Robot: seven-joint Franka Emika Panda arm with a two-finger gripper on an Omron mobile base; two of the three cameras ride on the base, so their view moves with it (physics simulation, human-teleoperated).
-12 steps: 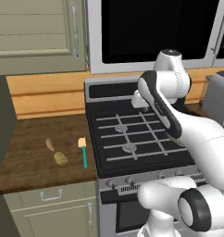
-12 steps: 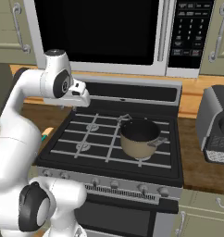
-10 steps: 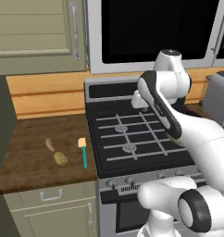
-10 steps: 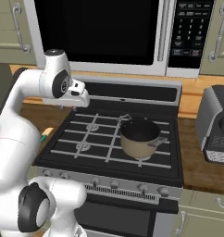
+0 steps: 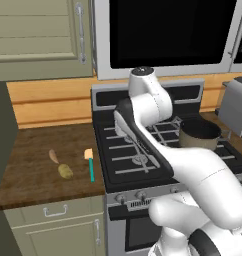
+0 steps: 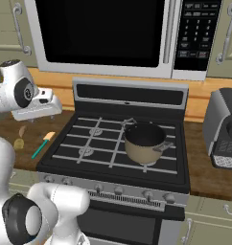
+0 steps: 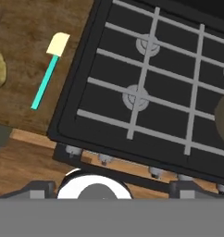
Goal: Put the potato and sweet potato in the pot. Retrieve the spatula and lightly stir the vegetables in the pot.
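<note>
The dark wooden worktop (image 5: 38, 175) left of the stove (image 5: 128, 165) carries three things below and to the left of the end effector (image 6: 39, 111): the spatula (image 5: 90, 164) nearest the stove's edge, the potato (image 5: 65, 171) just beside its handle, and the sweet potato (image 5: 53, 156) close behind the potato. The pot (image 6: 144, 142) sits on the stove's grates, well off to the end effector's right.

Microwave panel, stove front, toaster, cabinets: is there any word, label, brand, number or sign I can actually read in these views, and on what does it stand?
Nothing can be read.
Microwave control panel: rows of small pale button marks, too small and blurred to read.
Stove back panel: plain dark, no text.
Stove knobs: no markings that can be made out.
Toaster: no label that can be made out.
Pot, spatula and cabinets: no text.
</note>
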